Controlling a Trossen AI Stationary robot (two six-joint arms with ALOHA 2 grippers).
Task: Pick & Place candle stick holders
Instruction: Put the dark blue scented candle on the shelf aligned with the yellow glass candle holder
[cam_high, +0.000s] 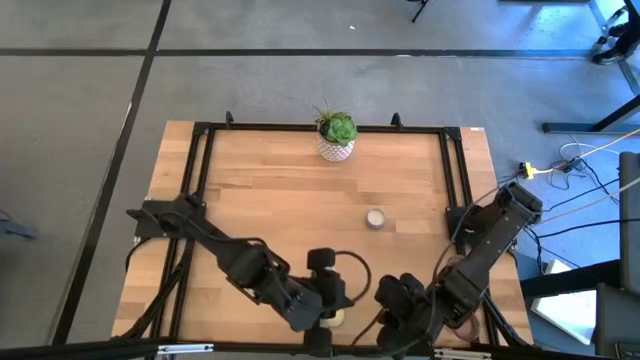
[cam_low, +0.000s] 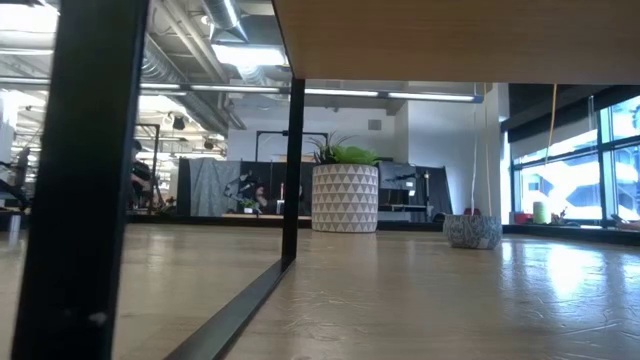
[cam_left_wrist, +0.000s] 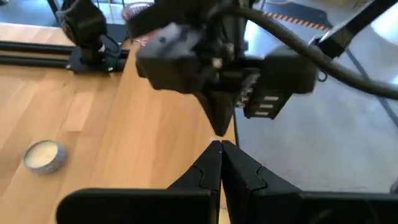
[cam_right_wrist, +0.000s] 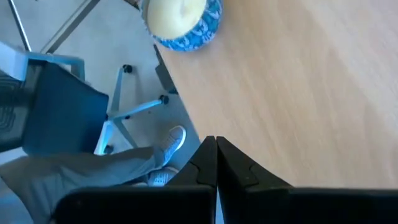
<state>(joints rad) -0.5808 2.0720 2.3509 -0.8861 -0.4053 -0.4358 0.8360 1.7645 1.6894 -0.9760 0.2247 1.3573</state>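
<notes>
From above, we see both arms at the desk's (cam_high: 250, 180) near edge, one candle stick holder (cam_high: 375, 218) mid-desk right, plant pot (cam_high: 336, 139) far back. Low view: pot and holder (cam_low: 472, 231) well apart. Wrist views: left hand (cam_left_wrist: 221, 149) and right hand (cam_right_wrist: 216, 144) both closed, empty; blue-patterned holder (cam_right_wrist: 181, 22) at the desk's edge.

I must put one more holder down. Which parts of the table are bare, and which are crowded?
Bare wood lies between the potted plant and the small holder, and on the table's left half. The near edge is crowded: left gripper and right gripper, both shut.
</notes>
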